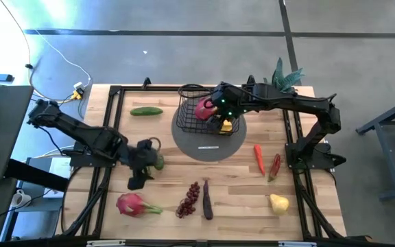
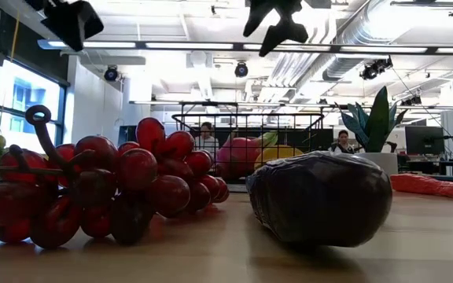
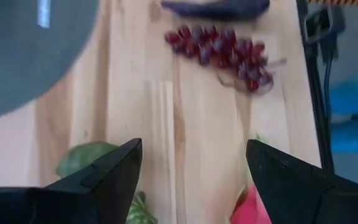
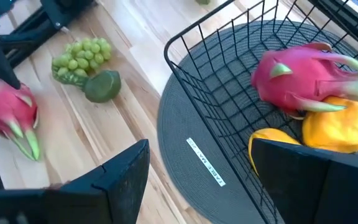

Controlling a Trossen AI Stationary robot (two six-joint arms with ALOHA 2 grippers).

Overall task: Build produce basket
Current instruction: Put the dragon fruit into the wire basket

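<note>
1. Currently, step in hand, as judged: the right gripper (image 1: 214, 104) hangs over the basket (image 1: 190, 120) with one load delivered; the left gripper (image 1: 137, 180) hovers well above the table (image 1: 238, 192) to take the next piece.
2. Basket: black wire mesh, standing on a round grey disc (image 1: 208, 145) at the far middle of the table. Contents: one pink dragon fruit (image 4: 297, 84) on top of yellow fruits (image 4: 340, 124).
3. Right gripper: fingers spread wide, released, holding nothing; the dragon fruit lies in the basket beyond them.
4. Left gripper: fingers spread wide, empty, touching nothing. Green grapes (image 4: 82, 56) and a round green fruit (image 4: 102, 86) lie just beside it; red grapes (image 3: 219, 46) and an eggplant (image 3: 216, 7) lie ahead.
5. Method advised: lift the right gripper straight up, clear of the basket rim, before swinging aside. Lower the left gripper squarely over one item, close on its body rather than a stem, and avoid nudging neighbours.
6. Remaining produce includes a second dragon fruit (image 1: 130, 204), cucumber (image 1: 146, 111) and chilies (image 1: 266, 161).
</note>
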